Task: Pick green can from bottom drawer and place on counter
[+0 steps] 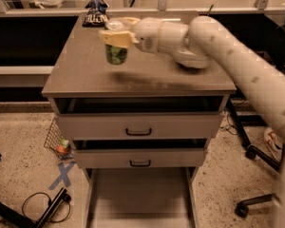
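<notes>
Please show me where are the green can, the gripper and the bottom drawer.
green can (pixel 116 55): camera view, its green side wall.
gripper (pixel 115 38): camera view, fingertips' midpoint, atop the can.
bottom drawer (pixel 140 194): camera view, its bare floor.

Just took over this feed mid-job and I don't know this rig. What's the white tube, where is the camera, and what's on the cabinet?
The white tube is the robot's single arm, reaching in from the picture's right. At its end is a two-finger gripper, shut on the green can, held over the picture-left part of the counter, apparently just clear of it. One camera looks down at the cabinet's front; its mount is not shown. A dark snack bag lies at the counter's back edge. Below, the bottom drawer is pulled out.
</notes>
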Robot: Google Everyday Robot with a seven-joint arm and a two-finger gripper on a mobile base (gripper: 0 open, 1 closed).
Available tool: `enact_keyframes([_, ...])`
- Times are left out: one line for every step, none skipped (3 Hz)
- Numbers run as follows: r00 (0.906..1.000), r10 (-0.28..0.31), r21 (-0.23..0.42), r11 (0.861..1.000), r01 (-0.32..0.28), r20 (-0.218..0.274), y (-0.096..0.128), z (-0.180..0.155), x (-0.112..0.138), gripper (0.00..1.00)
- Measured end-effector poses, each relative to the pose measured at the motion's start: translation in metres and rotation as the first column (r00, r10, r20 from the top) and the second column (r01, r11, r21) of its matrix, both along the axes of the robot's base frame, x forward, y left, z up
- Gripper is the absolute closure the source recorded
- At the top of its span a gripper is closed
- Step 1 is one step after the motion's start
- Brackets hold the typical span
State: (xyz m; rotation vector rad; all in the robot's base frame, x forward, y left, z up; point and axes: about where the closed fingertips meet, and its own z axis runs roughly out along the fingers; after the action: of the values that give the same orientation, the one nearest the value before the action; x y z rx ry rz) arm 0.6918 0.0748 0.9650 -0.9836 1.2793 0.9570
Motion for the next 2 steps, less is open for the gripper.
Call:
enact_keyframes([0.9982, 0.045, -0.001, 0.999, -0.045, -0.039, 0.048, -0.021, 0.042, 1.00])
enact_keyframes([0.9890, 0.067, -0.047, 0.996, -0.074, -0.132, 0.096, -0.059, 0.069, 0.97])
